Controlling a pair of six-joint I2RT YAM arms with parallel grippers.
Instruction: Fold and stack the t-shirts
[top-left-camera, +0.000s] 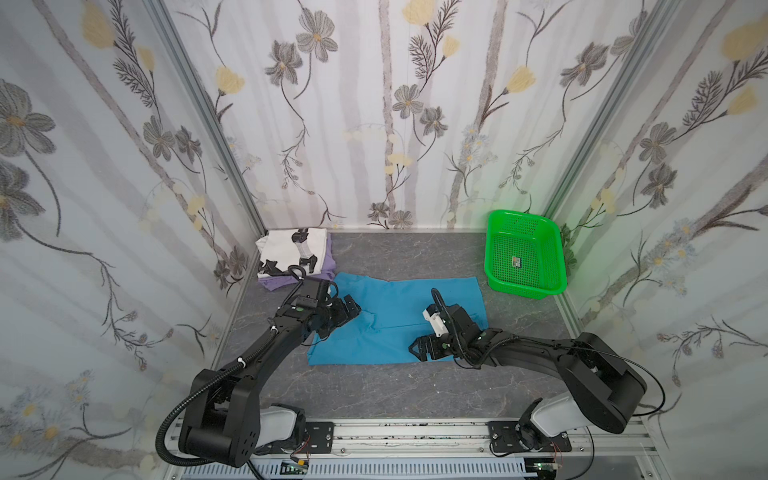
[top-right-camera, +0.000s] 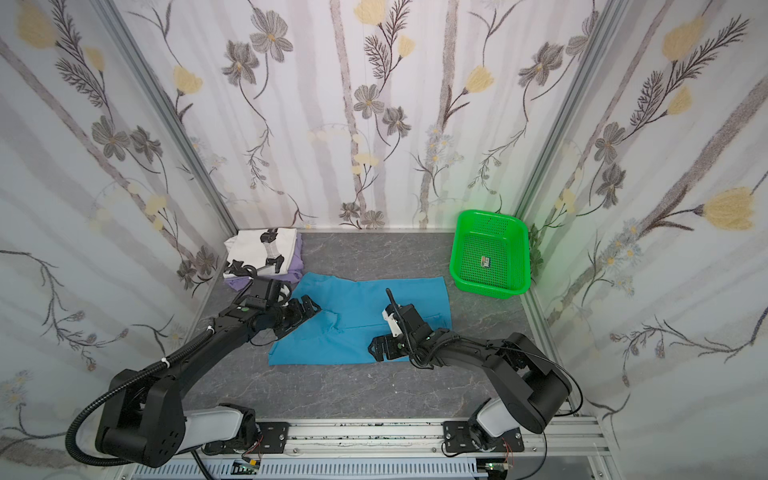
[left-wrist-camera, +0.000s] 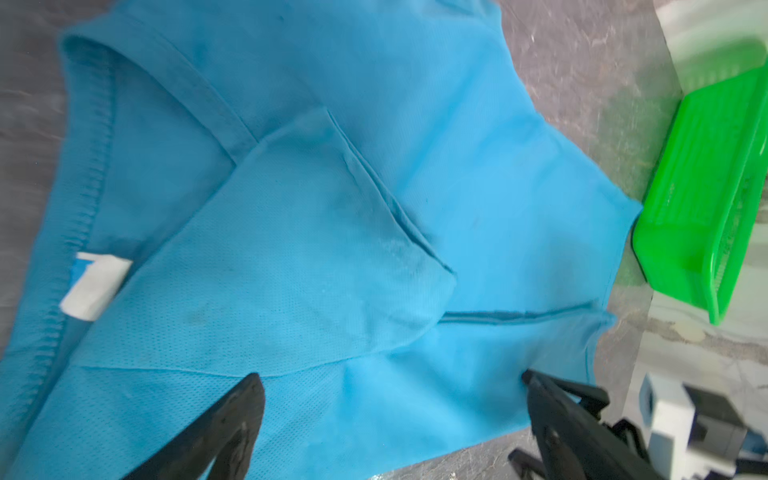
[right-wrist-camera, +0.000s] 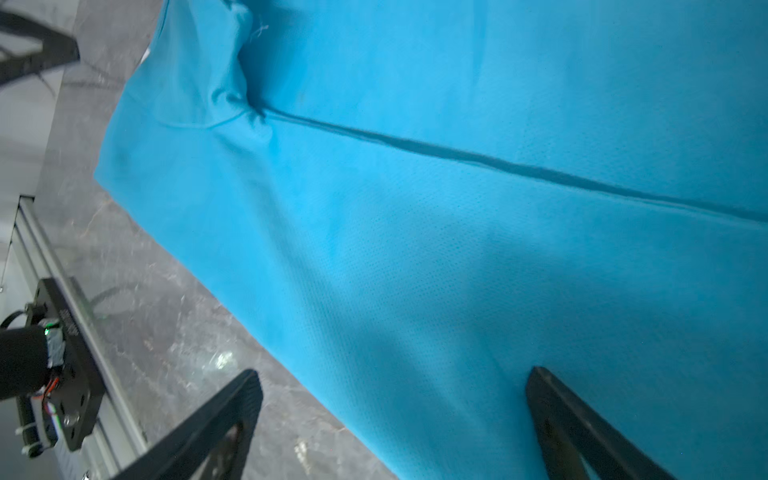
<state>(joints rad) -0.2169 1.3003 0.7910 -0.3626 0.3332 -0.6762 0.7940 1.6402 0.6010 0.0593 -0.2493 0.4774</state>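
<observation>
Teal-blue t-shirt (top-left-camera: 395, 301) lies flat mid-counter (top-left-camera: 374, 390), its sides folded in. Long axis runs 9 to 3 o'clock, with the collar and label at 9 and the hem at 3. The white printed t-shirt (top-left-camera: 286, 249) sits on the lavender t-shirt (top-left-camera: 282, 284) at 10 o'clock. — KM

Noted. End effectors? — RJ

Both are spread wide and hold nothing. The left end effector (top-left-camera: 343, 316) hovers over the collar end. The right end effector (top-left-camera: 415, 351) straddles the near edge, one finger over cloth and one over bare counter. — KM

Risks for the next fold, as I judge it? — RJ

1. A pinch may catch the top layer only, so the side fold opens when lifted.
2. The tucked sleeve makes a lump by the collar. It could slide out and leave an uneven packet.
3. Unequal lift at the 9 and 3 ends would skew the crease off the long axis.
4. Carrying toward 10 o'clock could nudge the white shirt off the stack.

The green basket (top-left-camera: 523, 291) at 2 o'clock is well apart, so no concern there. — KM
</observation>
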